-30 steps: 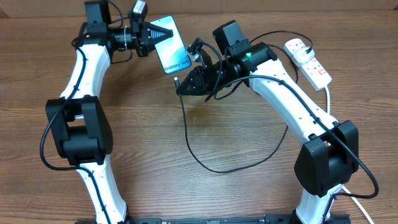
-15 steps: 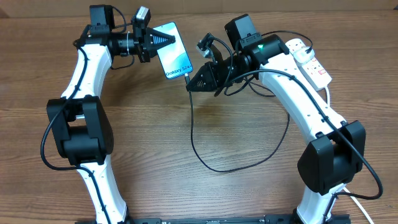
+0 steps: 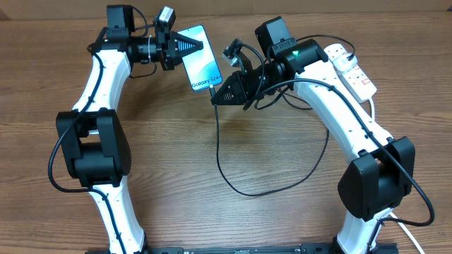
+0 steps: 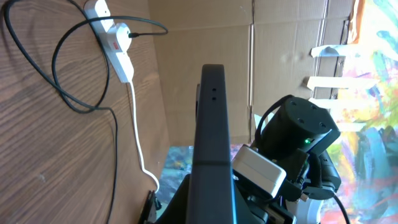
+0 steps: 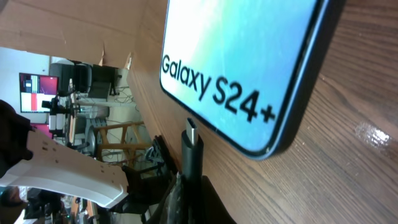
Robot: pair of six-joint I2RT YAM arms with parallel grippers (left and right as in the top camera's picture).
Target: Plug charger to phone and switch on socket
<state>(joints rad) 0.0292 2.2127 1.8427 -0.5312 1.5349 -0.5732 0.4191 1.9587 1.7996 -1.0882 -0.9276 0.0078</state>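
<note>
- Overhead: the left gripper [image 3: 189, 46] is clamped on the top end of the slim, black-edged, light-blue-screened phone [image 3: 201, 65]. It holds the phone tilted above the brown wooden table [image 3: 162, 162].
- Just under the phone's lower end, the right gripper [image 3: 217, 97] is squeezed shut on the head of the long thin black charger [image 3: 217, 144]. The cable hangs down and loops away from the phone.
- Well off to the phone's right lies the white oblong socket [image 3: 351, 69] with red rocker switches. The charger's white plug looks seated in it.
- Left wrist: the phone [image 4: 211, 124] shows edge-on, pinched in the jaws, with the socket [image 4: 121, 53] far beyond it.
- Right wrist: the small black connector tip [image 5: 191, 140] stands right at the phone's [image 5: 242, 62] bottom edge, below the "Galaxy S24+" lettering. I can't tell whether it touches.
- My read: the phone is held and the charger is lined up with it. Pushing the tip into the port and flipping a switch on the socket are both left to do.
</note>
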